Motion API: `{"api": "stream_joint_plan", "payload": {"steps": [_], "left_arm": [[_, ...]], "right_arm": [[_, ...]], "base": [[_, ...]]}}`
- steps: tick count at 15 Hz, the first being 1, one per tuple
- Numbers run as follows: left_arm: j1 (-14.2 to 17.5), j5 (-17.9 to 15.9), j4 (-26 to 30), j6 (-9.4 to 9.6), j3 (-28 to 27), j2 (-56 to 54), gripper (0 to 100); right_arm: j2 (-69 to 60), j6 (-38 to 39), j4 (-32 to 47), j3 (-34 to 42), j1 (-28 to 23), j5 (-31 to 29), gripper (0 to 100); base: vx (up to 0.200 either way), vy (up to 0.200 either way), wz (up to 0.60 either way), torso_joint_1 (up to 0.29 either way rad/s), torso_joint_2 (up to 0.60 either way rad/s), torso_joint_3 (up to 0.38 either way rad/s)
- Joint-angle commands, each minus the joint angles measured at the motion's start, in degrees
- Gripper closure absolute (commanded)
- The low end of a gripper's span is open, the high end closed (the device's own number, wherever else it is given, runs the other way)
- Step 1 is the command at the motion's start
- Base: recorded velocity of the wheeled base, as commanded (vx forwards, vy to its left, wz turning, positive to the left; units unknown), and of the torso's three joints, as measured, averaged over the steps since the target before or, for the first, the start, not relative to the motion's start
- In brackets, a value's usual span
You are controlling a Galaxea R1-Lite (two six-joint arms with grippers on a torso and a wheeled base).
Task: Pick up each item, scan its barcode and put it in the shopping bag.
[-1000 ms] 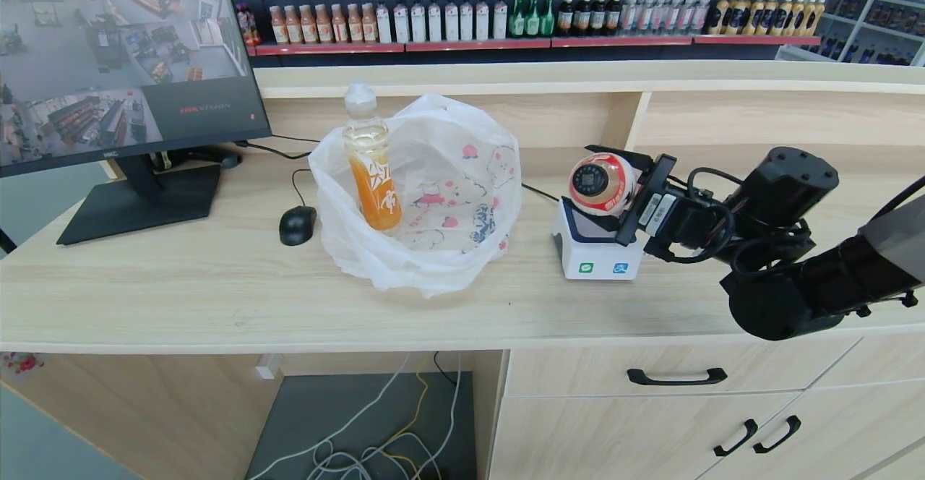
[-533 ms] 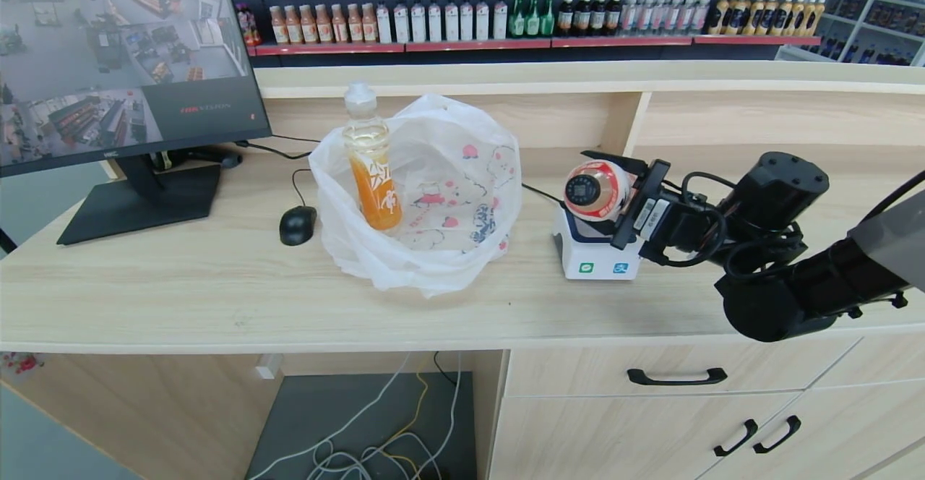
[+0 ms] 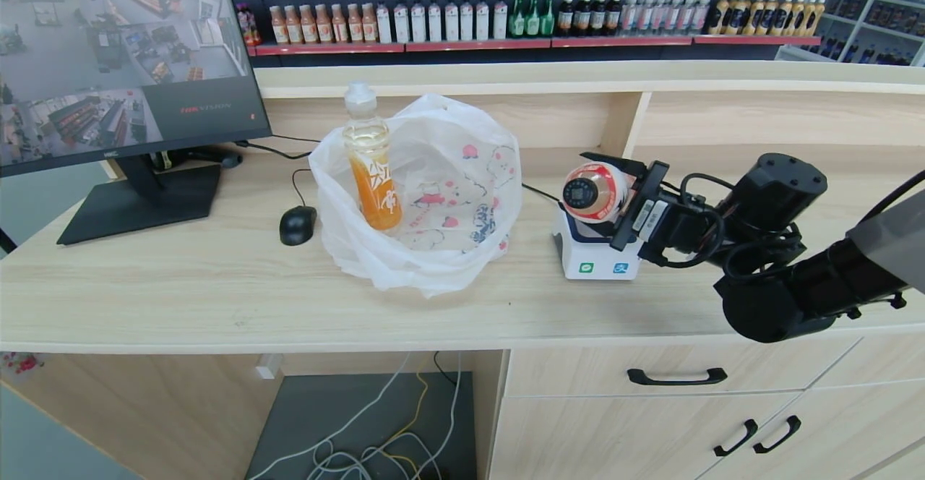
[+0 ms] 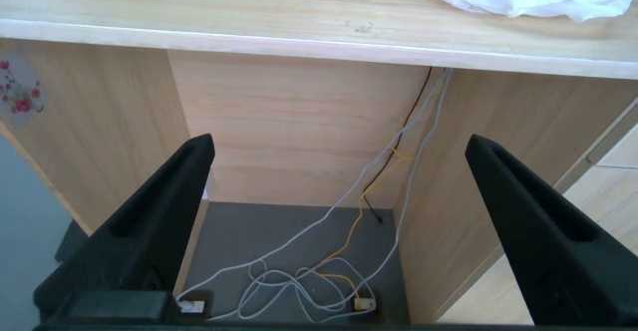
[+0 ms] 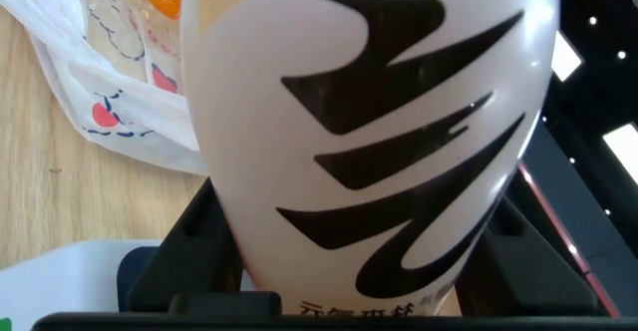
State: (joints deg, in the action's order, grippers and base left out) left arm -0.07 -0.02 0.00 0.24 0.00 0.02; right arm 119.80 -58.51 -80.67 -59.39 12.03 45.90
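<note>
My right gripper (image 3: 605,189) is shut on a white bottle with a red band (image 3: 594,191), held lying on its side just above the white barcode scanner (image 3: 594,254). The bottle's cap end points toward the shopping bag (image 3: 423,198). Up close in the right wrist view the bottle (image 5: 369,132) has black stripes, with the scanner (image 5: 70,281) below it and the bag (image 5: 110,92) beyond. An orange drink bottle (image 3: 370,169) stands upright inside the bag. My left gripper (image 4: 339,231) hangs open just in front of the counter's edge, a little higher than its top, with the cables on the floor in view.
A black mouse (image 3: 297,224) lies left of the bag, and a monitor (image 3: 123,61) stands at the counter's far left. Behind the counter (image 3: 217,285) rises a raised ledge (image 3: 578,79). Drawers (image 3: 676,376) sit under the counter on the right.
My right gripper has held the bottle almost still over the scanner. The bag and the orange bottle have stayed put.
</note>
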Motion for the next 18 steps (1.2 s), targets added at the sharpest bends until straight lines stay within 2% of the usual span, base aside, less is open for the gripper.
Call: {"api": "stream_joint_plan", "payload": {"steps": [1, 12, 15, 18], "left_arm": [[0.0, -0.1, 0.0, 0.02, 0.0, 0.0, 0], [0.0, 0.0, 0.0, 0.02, 0.0, 0.0, 0], [0.0, -0.1, 0.0, 0.02, 0.0, 0.0, 0], [0.1, -0.1, 0.0, 0.02, 0.0, 0.0, 0]], "right_arm": [[0.0, 0.0, 0.0, 0.2, 0.2, -0.1, 100], [-0.6, 0.6, 0.0, 0.0, 1.5, -1.6, 100], [-3.7, 5.4, 0.0, 0.3, 1.7, -5.4, 100], [-5.8, 12.1, -2.9, 4.4, 1.4, -9.8, 100]], "base": [[0.000, 0.000, 0.00, 0.000, 0.00, 0.000], [0.000, 0.000, 0.00, 0.000, 0.00, 0.000], [0.000, 0.000, 0.00, 0.000, 0.00, 0.000], [0.000, 0.000, 0.00, 0.000, 0.00, 0.000]]}}
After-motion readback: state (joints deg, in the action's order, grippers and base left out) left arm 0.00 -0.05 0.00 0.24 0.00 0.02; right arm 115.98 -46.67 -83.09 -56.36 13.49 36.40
